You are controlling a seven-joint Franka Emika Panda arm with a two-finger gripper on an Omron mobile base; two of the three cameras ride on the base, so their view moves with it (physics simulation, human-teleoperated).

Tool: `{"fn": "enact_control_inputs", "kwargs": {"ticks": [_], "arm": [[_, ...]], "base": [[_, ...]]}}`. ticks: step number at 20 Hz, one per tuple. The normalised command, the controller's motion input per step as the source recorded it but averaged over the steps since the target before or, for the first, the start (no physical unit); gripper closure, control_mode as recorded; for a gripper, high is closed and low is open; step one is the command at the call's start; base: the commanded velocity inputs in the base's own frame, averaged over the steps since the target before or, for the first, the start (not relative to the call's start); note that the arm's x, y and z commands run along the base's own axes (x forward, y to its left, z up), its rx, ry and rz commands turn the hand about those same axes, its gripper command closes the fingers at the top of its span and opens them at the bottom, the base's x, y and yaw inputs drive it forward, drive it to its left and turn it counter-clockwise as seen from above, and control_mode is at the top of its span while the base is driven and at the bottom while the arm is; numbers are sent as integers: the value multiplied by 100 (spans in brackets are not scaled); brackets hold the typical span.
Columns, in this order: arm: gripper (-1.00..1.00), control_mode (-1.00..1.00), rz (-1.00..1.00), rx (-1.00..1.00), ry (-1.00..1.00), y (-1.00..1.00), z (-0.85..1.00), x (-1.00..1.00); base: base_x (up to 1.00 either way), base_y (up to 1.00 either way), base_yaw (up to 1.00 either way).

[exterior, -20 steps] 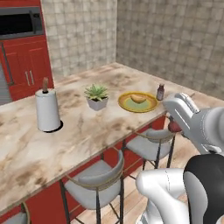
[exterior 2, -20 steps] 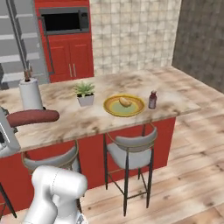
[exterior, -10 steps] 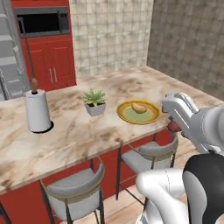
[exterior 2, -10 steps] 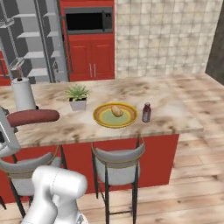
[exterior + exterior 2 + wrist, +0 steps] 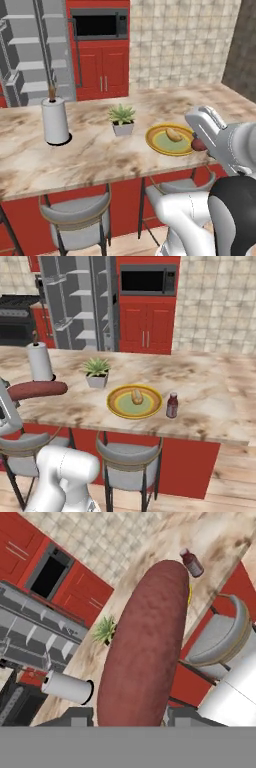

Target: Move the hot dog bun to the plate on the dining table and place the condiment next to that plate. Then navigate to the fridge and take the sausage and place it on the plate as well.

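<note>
My gripper (image 5: pixel 127 714) is shut on the reddish-brown sausage (image 5: pixel 145 647), which lies crosswise between the dark fingers (image 5: pixel 75 717). Seen from the right base, the sausage (image 5: pixel 37 390) hangs over the near left edge of the dining table (image 5: pixel 210 401), with the gripper (image 5: pixel 11 396) at its left end. Right of it lies the gold-rimmed plate (image 5: pixel 117 406) with the hot dog bun (image 5: pixel 136 396) on it and the condiment bottle (image 5: pixel 172 405) upright just right of the rim. In the left base view, the gripper (image 5: pixel 200 142) is at the right edge of the plate (image 5: pixel 155 145) and bun (image 5: pixel 173 134). The fridge (image 5: pixel 75 301) stands open behind.
On the table stand a paper towel roll (image 5: pixel 40 361) at the left and a small potted plant (image 5: pixel 97 372) behind the plate. Two grey stools (image 5: pixel 130 466) are tucked under the near edge. A black range (image 5: pixel 17 316) and a microwave (image 5: pixel 100 25) are at the back.
The whole picture has shifted as the base drove. The table is now seen more head-on and the plate is nearer the arm. The sausage stays in the shut gripper.
</note>
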Motion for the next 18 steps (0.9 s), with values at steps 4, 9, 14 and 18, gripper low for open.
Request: {"fn": "enact_control_inputs", "kwargs": {"ticks": [4, 9, 14, 18], "arm": [[100, 100, 0, 0, 0, 0, 0, 0], [100, 100, 0, 0, 0, 0, 0, 0], [100, -100, 12, 23, 16, -88, 0, 87], [100, -100, 1, 23, 26, -75, 0, 93]], "base": [[63, -63, 44], [79, -76, 31], [0, 0, 0], [0, 0, 0]]}}
